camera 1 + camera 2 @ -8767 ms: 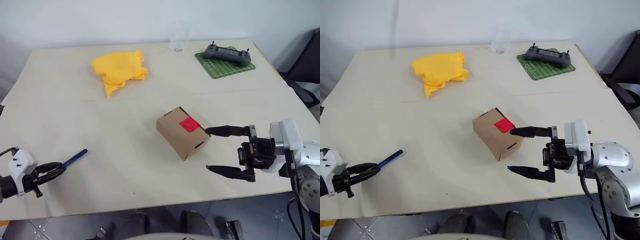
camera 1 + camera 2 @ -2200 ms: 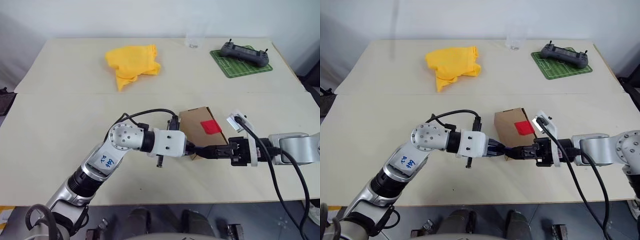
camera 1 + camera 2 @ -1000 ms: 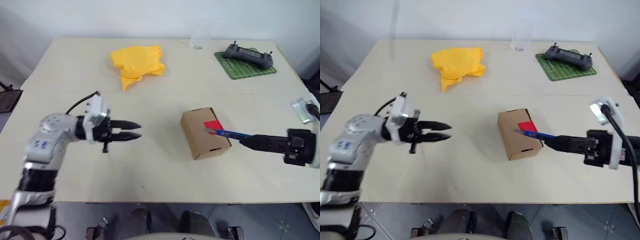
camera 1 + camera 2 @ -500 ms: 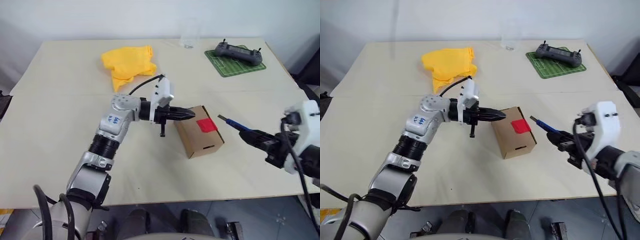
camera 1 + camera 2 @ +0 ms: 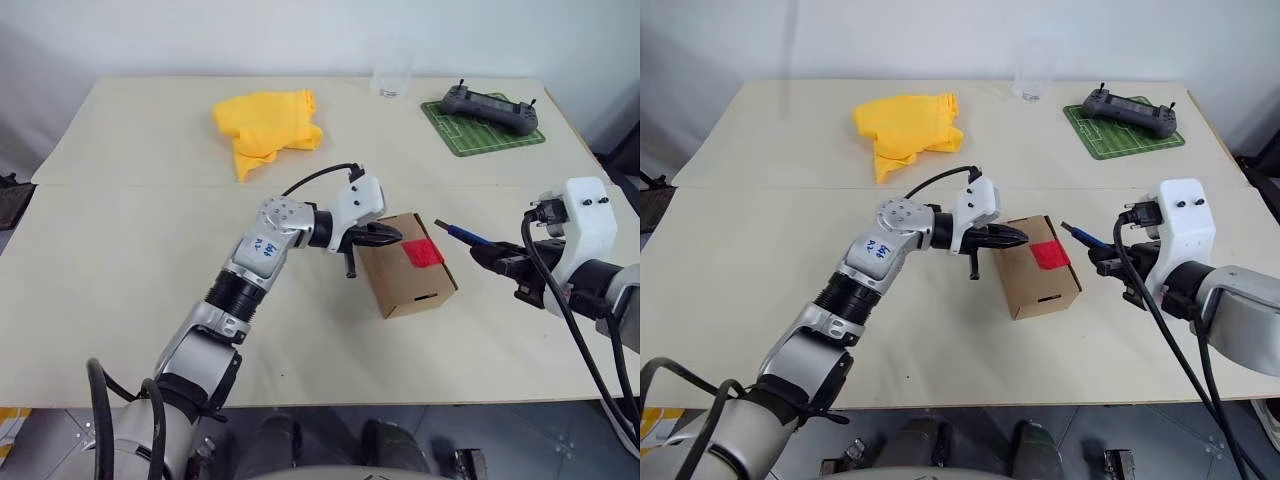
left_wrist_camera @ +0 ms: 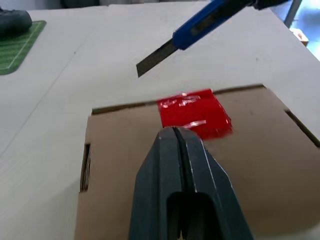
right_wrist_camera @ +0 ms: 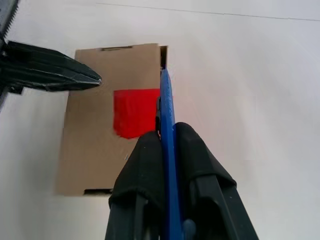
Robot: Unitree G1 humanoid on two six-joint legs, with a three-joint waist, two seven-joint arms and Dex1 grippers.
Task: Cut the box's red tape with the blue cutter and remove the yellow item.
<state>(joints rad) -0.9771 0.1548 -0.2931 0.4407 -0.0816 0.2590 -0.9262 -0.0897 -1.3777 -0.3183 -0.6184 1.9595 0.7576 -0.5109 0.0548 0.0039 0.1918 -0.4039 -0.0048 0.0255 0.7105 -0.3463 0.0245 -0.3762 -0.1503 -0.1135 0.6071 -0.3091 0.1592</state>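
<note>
The brown cardboard box (image 5: 400,285) sits mid-table with the red tape (image 5: 422,253) on its top face. My left gripper (image 5: 396,237) is shut, its tips over the box's top just left of the tape (image 6: 195,110). My right gripper (image 7: 167,136) is shut on the blue cutter (image 5: 468,238), which hangs just right of the box. Its grey blade (image 6: 155,59) points toward the tape without touching it. The yellow item is in plain view.
A crumpled yellow cloth (image 5: 268,125) lies at the back left of the table (image 5: 120,300). A clear glass (image 5: 390,82) and a green mat (image 5: 520,135) with a grey controller (image 5: 487,105) stand at the back right.
My left gripper has swung right from well left of the box to over its top and has shut. The cutter's tip, over the tape earlier, now hangs off the box's right side.
</note>
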